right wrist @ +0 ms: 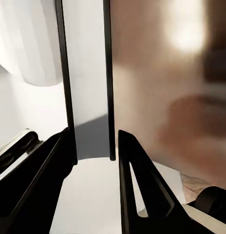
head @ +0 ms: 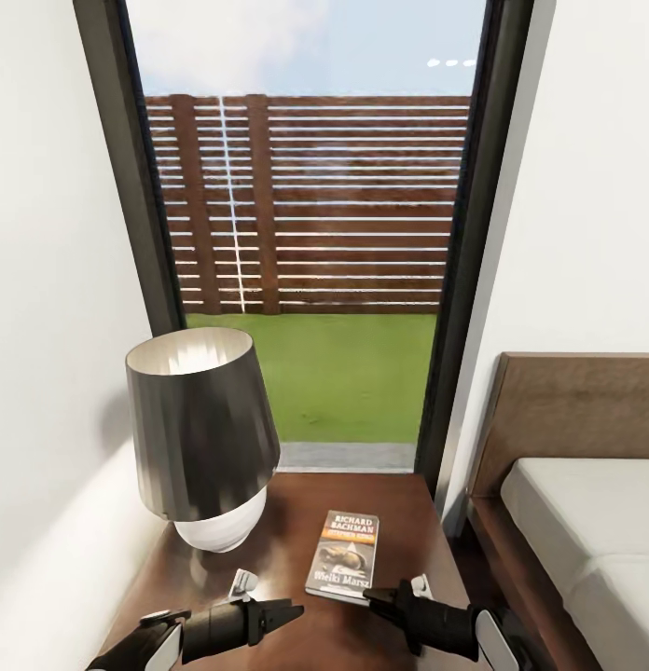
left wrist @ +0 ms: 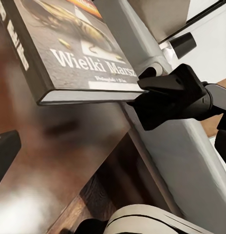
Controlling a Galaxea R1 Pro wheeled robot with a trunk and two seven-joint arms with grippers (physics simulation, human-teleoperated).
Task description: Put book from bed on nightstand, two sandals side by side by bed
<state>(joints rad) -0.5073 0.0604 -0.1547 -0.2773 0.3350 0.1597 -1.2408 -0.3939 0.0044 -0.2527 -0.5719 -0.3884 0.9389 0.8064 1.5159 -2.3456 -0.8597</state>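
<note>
Book lies flat on the nightstand, cover up, its near edge between my right pincer's open fingers; whether they touch it I cannot tell. Left pincer, at seven o'clock of it, looks open, holding nothing. Lamp at ten o'clock. Bed at three o'clock, cut off. Glass door beyond, showing lawn and fence.

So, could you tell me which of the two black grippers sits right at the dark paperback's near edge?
The right gripper: its fingers straddle the near edge of the paperback on the reddish-brown nightstand. The left gripper stops short, apart from the book.
</note>
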